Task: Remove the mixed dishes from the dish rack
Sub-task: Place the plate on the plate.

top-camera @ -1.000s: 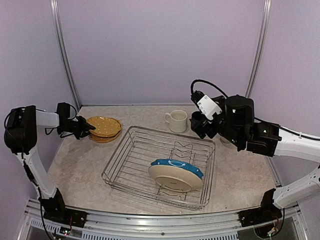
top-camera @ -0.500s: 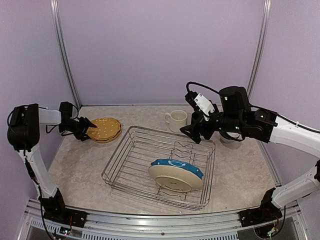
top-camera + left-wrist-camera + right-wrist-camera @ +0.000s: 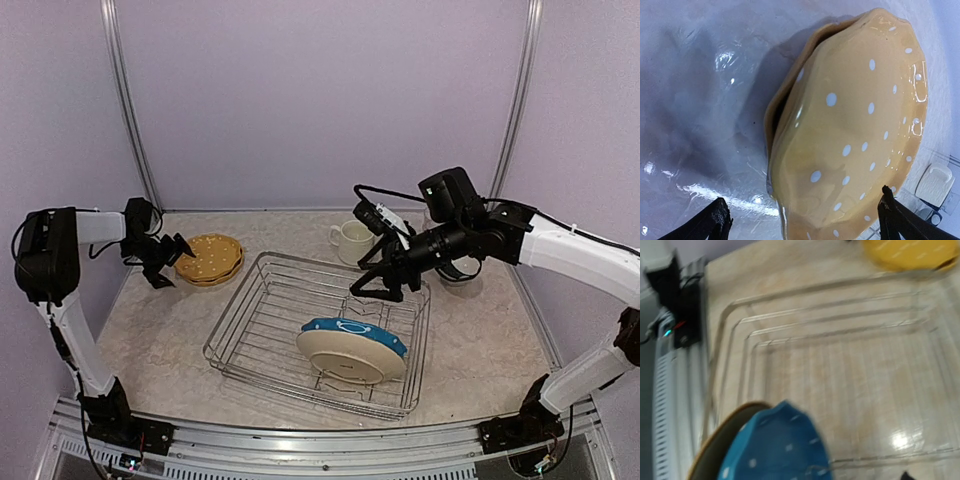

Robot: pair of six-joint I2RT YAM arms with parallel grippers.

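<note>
Yellow plates (image 3: 210, 257) lie beside gaping left claw (image 3: 177, 263); right claw (image 3: 370, 292) spread over rack (image 3: 235, 300).

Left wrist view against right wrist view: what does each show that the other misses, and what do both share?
Only the left wrist view shows the left end effector, open, its fingertips spread wide. Only the right wrist view shows the blue plate in the rack. Both show the yellow plates on the table.
</note>
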